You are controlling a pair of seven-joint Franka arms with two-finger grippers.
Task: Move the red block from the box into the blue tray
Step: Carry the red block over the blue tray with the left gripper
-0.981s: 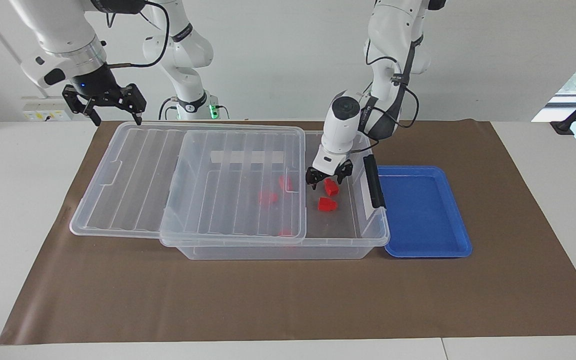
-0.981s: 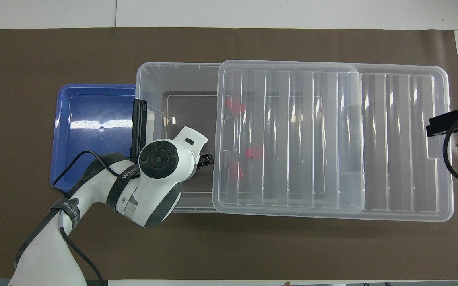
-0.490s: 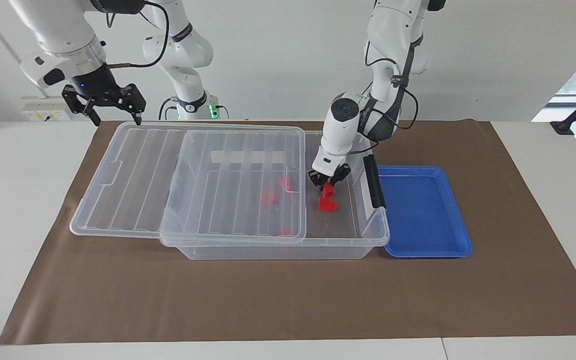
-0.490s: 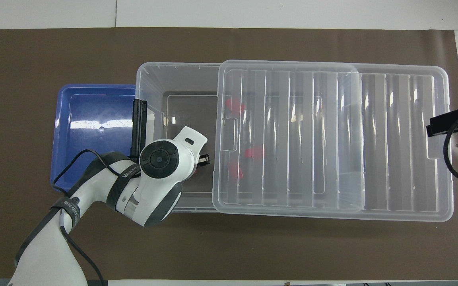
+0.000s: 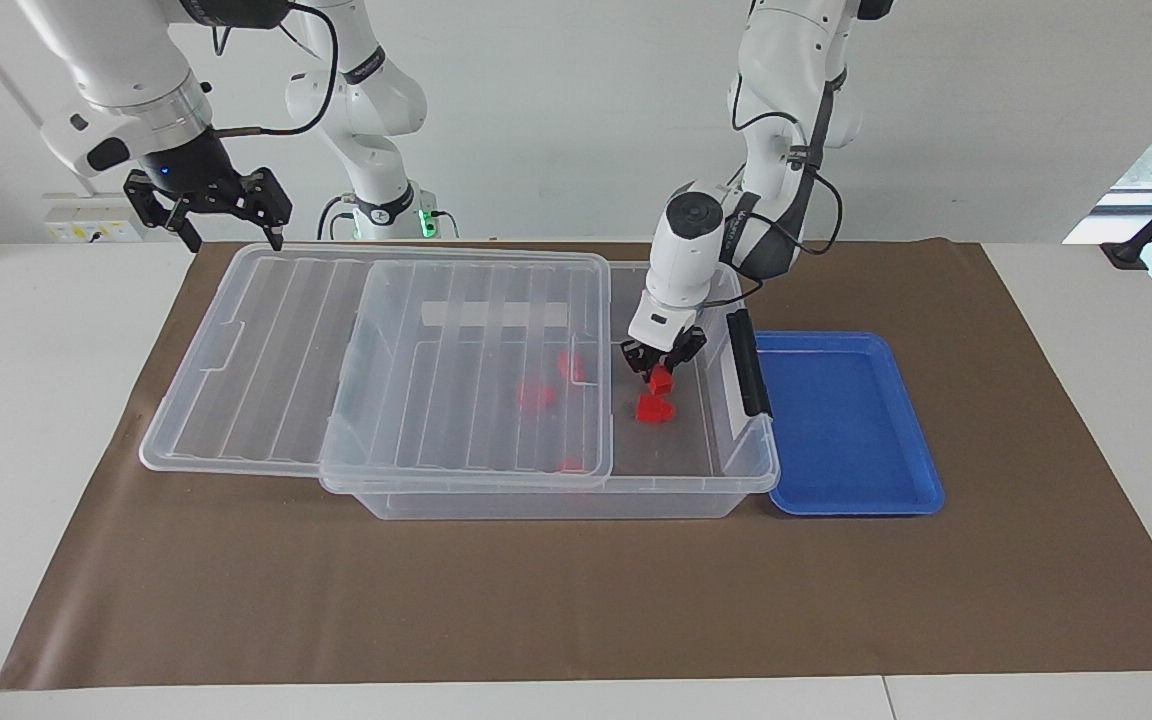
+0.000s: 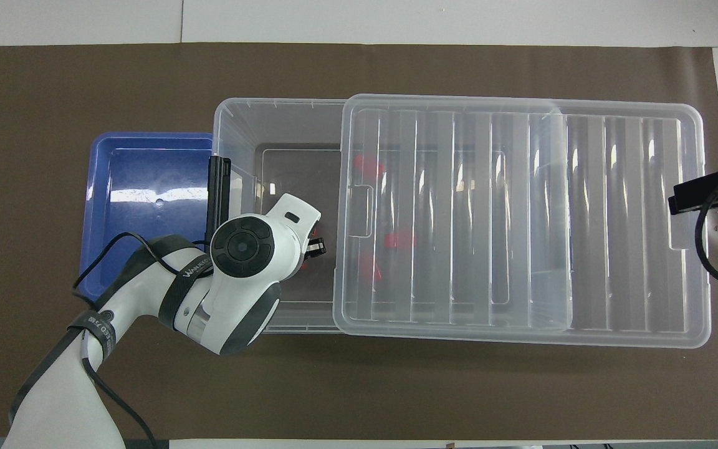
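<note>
two robot arms, each with one gripper: the left gripper (image 5: 660, 364) and the right gripper (image 5: 230, 238), so two grippers, each with two fingers.

one clear box (image 5: 736, 470), with one ribbed lid (image 5: 266, 330) lying partly over it, one black latch (image 5: 747, 362) at its end toward the left arm, and one white strip (image 5: 496, 315).

one blue tray (image 5: 848, 420).

five red pieces can be counted in the box: the red block (image 5: 661, 380) in the left gripper's grip, one stepped red piece (image 5: 654, 408) in the uncovered part, and three blurred red pieces (image 5: 536, 396) seen through the lid.

one brown mat (image 5: 576, 600), on one white table (image 5: 26, 400).
</note>
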